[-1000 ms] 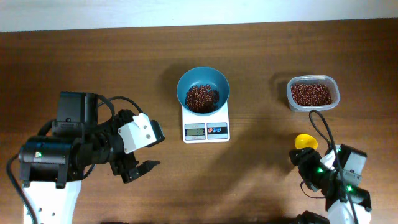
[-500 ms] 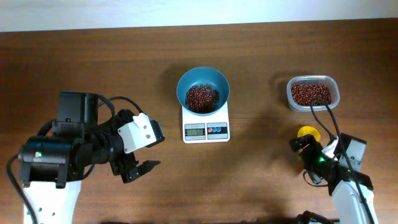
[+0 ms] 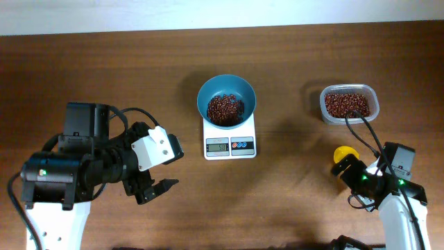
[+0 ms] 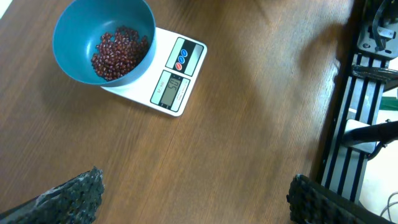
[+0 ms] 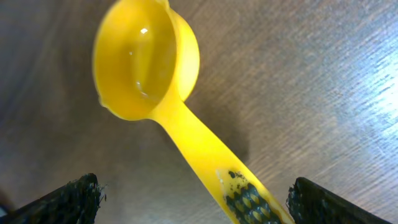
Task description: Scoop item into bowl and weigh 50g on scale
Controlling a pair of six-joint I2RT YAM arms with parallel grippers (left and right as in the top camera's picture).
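Left gripper (image 3: 157, 189), left of scale (image 3: 229, 145): jaws spread, empty. Teal bowl (image 3: 208, 94) sits on scale's rear half, dark red-brown beans (image 3: 225, 109) heaped inside; display faces the arms. Right of scale: right gripper (image 5: 193, 202) jaws wide, not touching yellow scoop (image 5: 149, 68), whose cup points toward the back edge.

A dark brown wood-grain desk (image 3: 291, 62) carries three things directly on its surface. A small white digital kitchen scale (image 3: 229, 145) sits near the middle, its display and buttons facing the front edge, and a clear plastic tub (image 3: 323, 105) stands well apart from it toward the right. A yellow plastic scoop (image 3: 342, 153) lies on the bare wood nearer the front than the tub, cup facing up.
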